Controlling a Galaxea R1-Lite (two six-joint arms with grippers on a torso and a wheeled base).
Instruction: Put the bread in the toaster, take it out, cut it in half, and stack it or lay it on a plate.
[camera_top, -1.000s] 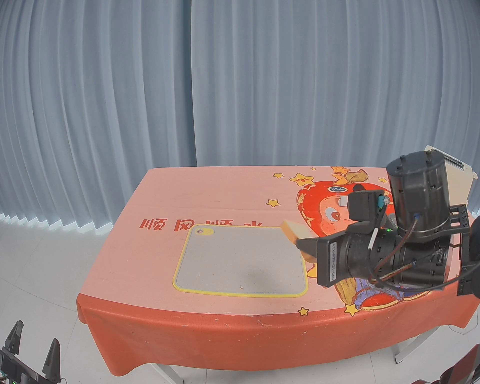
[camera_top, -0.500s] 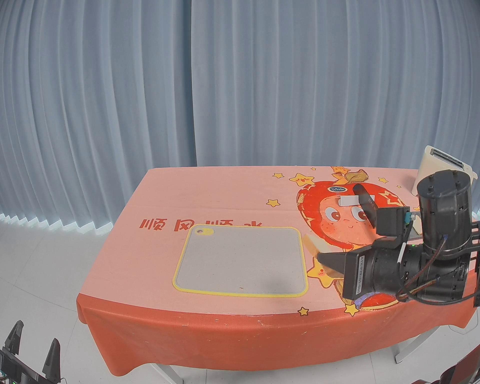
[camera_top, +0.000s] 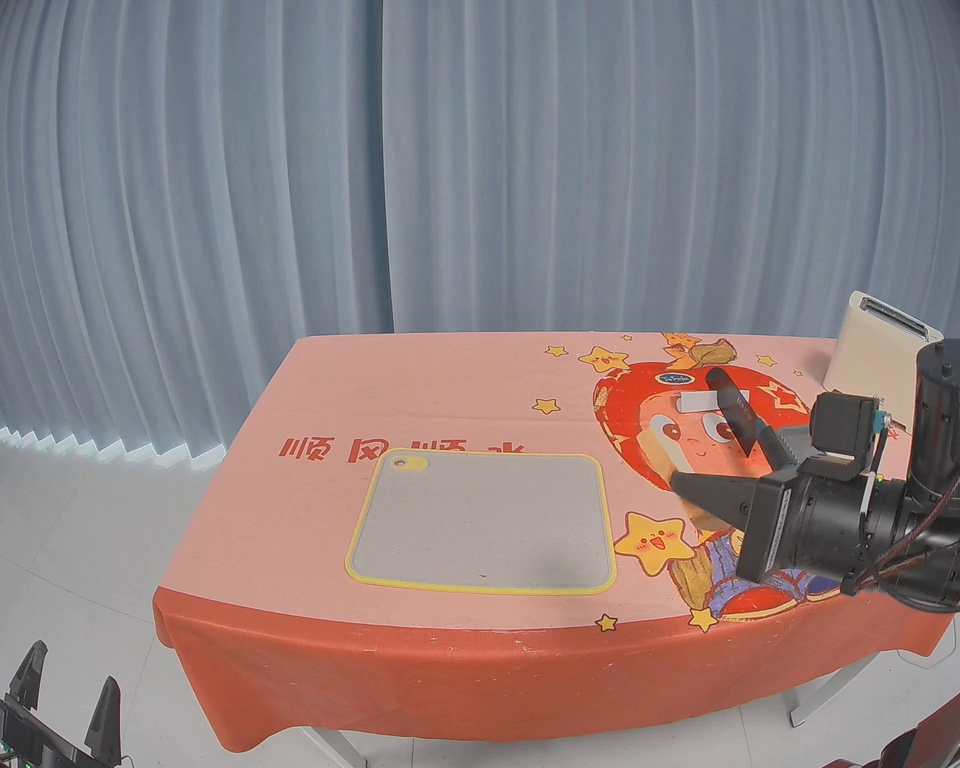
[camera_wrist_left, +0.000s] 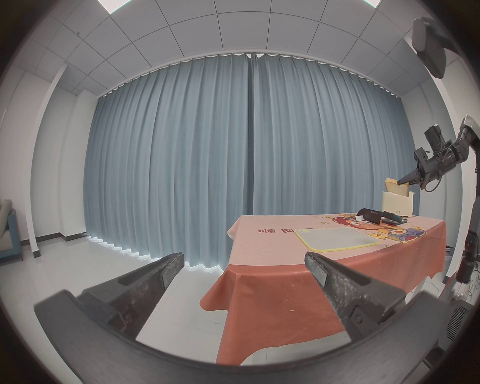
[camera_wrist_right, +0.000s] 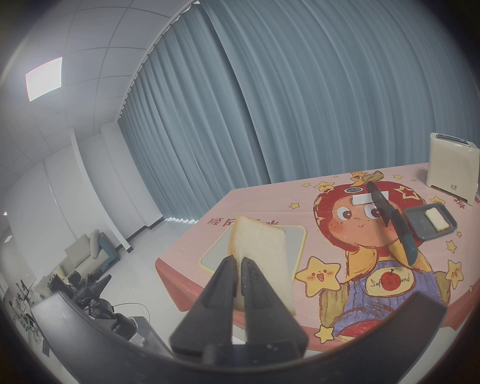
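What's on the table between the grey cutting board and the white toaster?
A knife lies there, and a small grey tray beside it, nearer the toaster. The right wrist view shows both.

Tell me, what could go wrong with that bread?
The right gripper pinches only part of the bread, so it could tilt or slip out. The toaster has a narrow slot, so the slice might catch on its rim. The knife lies between them; a low arm might knock it.
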